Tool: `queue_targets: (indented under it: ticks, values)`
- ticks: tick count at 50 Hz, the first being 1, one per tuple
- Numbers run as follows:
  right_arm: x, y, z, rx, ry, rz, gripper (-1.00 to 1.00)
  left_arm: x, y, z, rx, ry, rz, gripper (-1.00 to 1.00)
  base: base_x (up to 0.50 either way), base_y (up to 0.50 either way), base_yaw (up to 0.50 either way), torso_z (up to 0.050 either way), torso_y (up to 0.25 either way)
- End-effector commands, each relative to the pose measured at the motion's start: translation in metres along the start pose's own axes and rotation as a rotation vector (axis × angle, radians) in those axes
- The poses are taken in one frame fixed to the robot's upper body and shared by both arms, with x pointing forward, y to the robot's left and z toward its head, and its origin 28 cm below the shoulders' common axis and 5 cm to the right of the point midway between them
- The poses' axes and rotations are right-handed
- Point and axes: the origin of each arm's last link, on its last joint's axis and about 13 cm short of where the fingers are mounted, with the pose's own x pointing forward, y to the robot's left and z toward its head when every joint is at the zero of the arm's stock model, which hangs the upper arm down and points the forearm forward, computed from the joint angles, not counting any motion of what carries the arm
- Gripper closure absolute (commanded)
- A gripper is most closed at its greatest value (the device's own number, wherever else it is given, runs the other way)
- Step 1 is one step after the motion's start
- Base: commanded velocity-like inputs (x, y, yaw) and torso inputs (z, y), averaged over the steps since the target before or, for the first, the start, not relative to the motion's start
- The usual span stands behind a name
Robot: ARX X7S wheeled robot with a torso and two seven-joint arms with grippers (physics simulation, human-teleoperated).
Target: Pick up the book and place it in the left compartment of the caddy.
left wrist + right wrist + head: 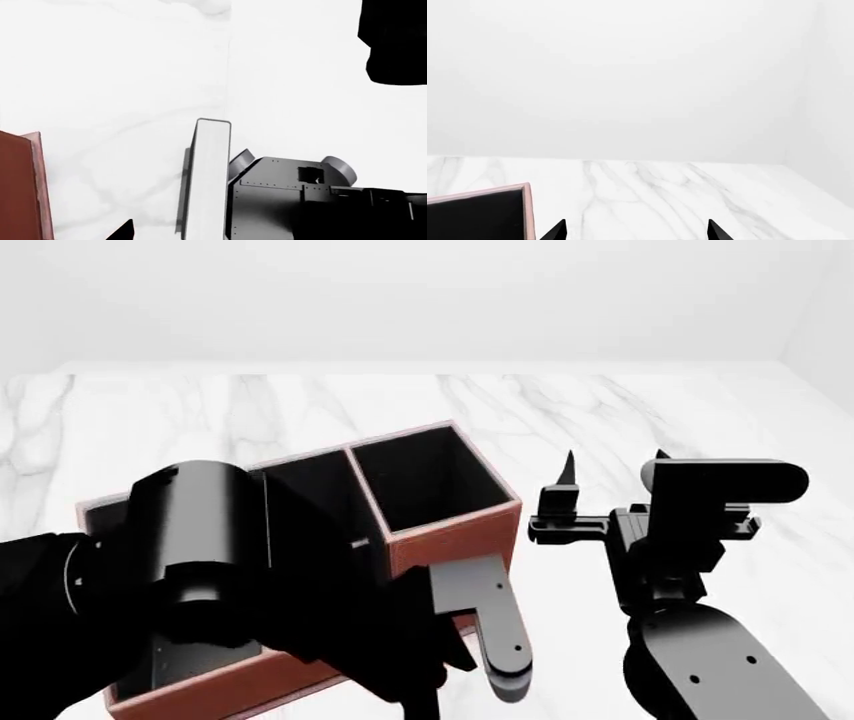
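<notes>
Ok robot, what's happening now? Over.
Right gripper open, empty. Left gripper: grip unclear, book edge-on beside it, outside the caddy. Left arm covers caddy's left end.

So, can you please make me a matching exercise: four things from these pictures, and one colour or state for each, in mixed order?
Things:
1 caddy
2 book
3 right gripper
4 table

Colours or states:
a open, empty
b white marble, grey veins
c reddish-brown, black inside
d white page edges

Pairs: 1-c, 2-d, 3-a, 4-b
</notes>
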Motion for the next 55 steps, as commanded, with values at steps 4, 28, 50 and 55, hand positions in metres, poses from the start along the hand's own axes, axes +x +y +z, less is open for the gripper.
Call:
queue_targets:
  ticks: [4, 28, 50, 55]
  values:
    - [-0.001, -0.001, -0.001, 0.007, 0.001, -0.002, -1.00, 0.013, 0.007, -0.007, -0.017, 0.015, -0.026, -1.00, 0.00, 0.00, 0.00, 0.000, 0.000]
    - [-0.001, -0.002, 0.000, 0.016, -0.003, -0.004, -1.00, 0.036, 0.019, -0.015, -0.040, 0.044, -0.081, -1.00, 0.00, 0.00, 0.00, 0.000, 0.000]
    - [-0.002, -0.002, -0.004, 0.026, 0.004, -0.001, -1.00, 0.060, 0.037, -0.031, -0.094, 0.054, -0.122, -1.00, 0.00, 0.00, 0.00, 0.000, 0.000]
    - [-0.004, -0.002, -0.004, 0.031, 0.002, 0.002, -1.00, 0.067, 0.040, -0.036, -0.110, 0.055, -0.137, -1.00, 0.00, 0.00, 0.00, 0.000, 0.000]
